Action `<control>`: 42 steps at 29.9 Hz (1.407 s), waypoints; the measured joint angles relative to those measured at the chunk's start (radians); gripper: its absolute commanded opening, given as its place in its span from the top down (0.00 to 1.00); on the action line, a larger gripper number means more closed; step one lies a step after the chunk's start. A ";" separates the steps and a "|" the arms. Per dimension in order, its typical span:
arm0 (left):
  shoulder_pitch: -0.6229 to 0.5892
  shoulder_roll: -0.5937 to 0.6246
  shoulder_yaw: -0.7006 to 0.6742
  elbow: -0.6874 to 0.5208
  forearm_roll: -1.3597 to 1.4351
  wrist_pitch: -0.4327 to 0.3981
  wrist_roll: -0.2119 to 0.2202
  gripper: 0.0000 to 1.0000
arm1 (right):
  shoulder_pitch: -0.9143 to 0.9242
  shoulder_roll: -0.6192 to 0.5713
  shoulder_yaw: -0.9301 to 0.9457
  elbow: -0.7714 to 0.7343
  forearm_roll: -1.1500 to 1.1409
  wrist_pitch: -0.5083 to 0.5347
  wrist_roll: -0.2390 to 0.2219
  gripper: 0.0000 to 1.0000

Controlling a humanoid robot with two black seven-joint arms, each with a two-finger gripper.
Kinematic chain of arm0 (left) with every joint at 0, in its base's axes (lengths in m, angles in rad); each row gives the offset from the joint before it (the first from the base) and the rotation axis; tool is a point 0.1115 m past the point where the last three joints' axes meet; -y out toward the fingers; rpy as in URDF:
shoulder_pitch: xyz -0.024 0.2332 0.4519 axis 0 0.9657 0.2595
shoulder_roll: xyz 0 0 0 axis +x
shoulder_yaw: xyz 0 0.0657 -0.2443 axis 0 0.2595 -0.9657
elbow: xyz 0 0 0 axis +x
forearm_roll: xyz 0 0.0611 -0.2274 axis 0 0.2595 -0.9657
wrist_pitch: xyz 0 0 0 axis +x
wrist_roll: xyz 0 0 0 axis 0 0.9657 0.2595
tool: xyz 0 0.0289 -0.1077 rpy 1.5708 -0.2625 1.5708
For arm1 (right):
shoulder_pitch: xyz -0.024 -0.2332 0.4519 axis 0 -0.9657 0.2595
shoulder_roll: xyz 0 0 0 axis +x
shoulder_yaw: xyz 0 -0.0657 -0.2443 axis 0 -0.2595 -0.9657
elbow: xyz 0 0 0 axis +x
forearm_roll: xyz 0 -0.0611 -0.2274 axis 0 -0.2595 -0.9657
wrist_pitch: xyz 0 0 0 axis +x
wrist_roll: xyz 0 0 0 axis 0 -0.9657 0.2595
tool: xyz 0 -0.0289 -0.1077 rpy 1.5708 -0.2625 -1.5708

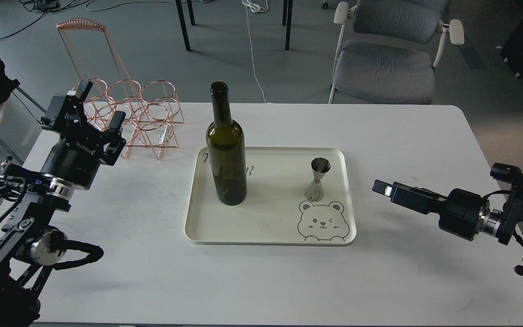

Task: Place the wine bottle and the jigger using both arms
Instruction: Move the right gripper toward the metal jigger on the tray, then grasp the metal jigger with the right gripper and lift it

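The dark olive-green wine bottle (226,159) stands upright on the left part of a cream tray (270,241) at the table's middle. The small steel jigger (317,180) stands upright on the tray's right part, above a printed bear. My left gripper (99,105) is open and empty at the table's left, in front of the wire rack and well left of the bottle. My right gripper (382,187) lies low and points left toward the tray, a short way right of the jigger. It is seen edge-on, so its fingers cannot be told apart.
A copper wire bottle rack (127,113) with a tall handle stands at the table's back left, just behind my left gripper. A grey office chair (384,63) and table legs stand beyond the far edge. The white table (261,281) is bare in front of the tray.
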 measured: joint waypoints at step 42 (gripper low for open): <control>-0.004 0.001 -0.003 -0.030 0.002 -0.002 -0.005 0.02 | 0.285 0.461 -0.259 -0.508 -0.288 -0.483 0.000 0.83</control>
